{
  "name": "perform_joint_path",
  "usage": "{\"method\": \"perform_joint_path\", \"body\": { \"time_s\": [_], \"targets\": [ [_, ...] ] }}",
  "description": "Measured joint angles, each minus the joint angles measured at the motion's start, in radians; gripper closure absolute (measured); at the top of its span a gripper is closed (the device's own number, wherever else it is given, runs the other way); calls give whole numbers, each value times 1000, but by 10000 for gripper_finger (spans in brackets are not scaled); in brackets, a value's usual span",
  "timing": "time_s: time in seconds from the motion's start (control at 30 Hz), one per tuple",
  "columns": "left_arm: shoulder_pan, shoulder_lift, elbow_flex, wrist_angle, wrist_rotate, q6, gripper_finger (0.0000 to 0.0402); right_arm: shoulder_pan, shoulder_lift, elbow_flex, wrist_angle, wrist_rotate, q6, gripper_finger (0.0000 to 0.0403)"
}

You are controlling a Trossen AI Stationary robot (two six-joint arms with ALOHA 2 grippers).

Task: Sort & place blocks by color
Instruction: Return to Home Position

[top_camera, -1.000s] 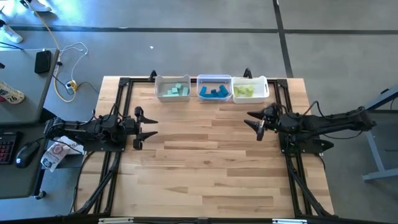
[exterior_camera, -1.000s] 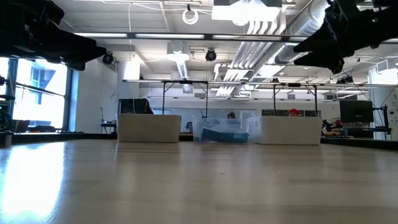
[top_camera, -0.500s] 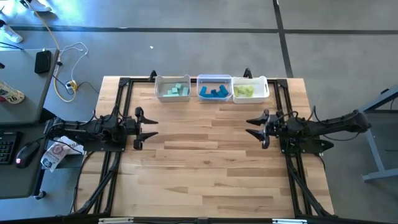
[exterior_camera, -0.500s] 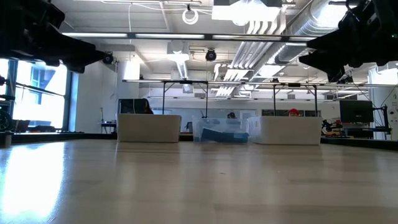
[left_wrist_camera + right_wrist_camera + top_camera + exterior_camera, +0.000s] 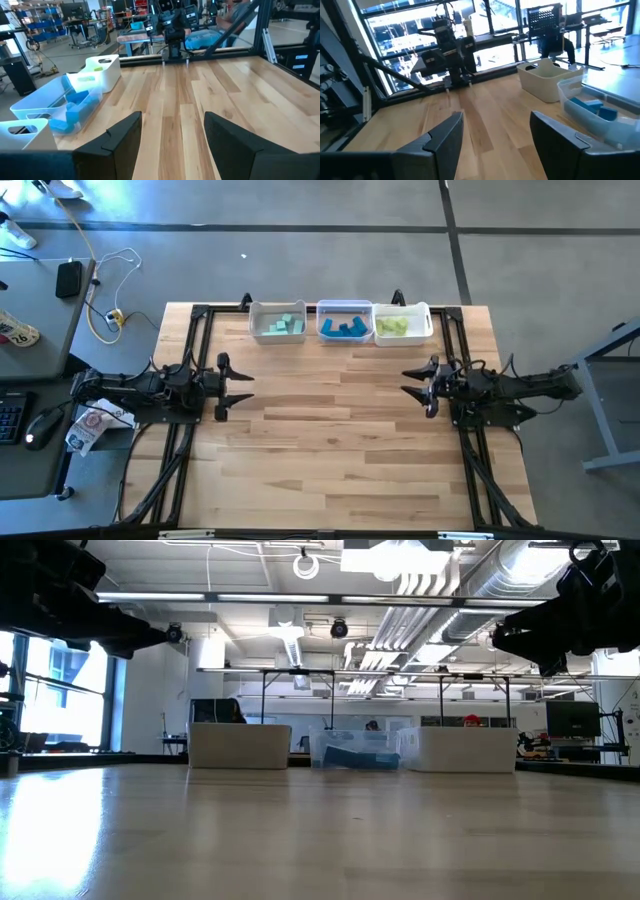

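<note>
The blocks all lie inside three bins in a row at the table's far edge: pale teal blocks [image 5: 284,326] in the left bin, darker blue blocks [image 5: 345,328] in the middle bin, yellow-green blocks [image 5: 394,326] in the right bin. No block shows on the bare table. My left gripper [image 5: 238,387] hovers open at the table's left side, raised above the wood, holding nothing. My right gripper [image 5: 414,386] hovers open at the table's right side, also empty. Each gripper points toward the table's middle.
The three bins [image 5: 340,308] stand side by side against the far edge. Black arm frames [image 5: 180,440] run along the table's left and right sides. Bare wood [image 5: 330,440] spreads between the grippers and toward the near edge. A desk with a mouse stands off the left.
My right gripper has drawn back from near the yellow-green bin toward the table's right and near side, and its arm has folded in. It stays open and empty. The left arm has kept still.
</note>
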Motion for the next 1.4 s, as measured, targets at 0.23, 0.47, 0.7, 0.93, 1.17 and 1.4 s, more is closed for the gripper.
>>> {"method": "perform_joint_path", "body": {
  "time_s": [0.23,0.47,0.7,0.93,1.17,1.4],
  "targets": [
    [0,1,0,1,1,-75,200,0,-28,0,-7,26,-19,187],
    [0,1,0,2,2,-114,200,0,-25,0,-6,50,-19,187],
    [0,1,0,2,2,-113,200,0,-25,0,-6,50,-14,187],
    [0,1,0,3,0,-114,200,0,-25,0,-7,49,-12,187],
    [0,1,0,3,0,-114,200,0,-25,0,-7,48,-12,187],
    [0,1,0,3,0,-114,200,0,-25,0,-7,48,-12,187]
  ]
}}
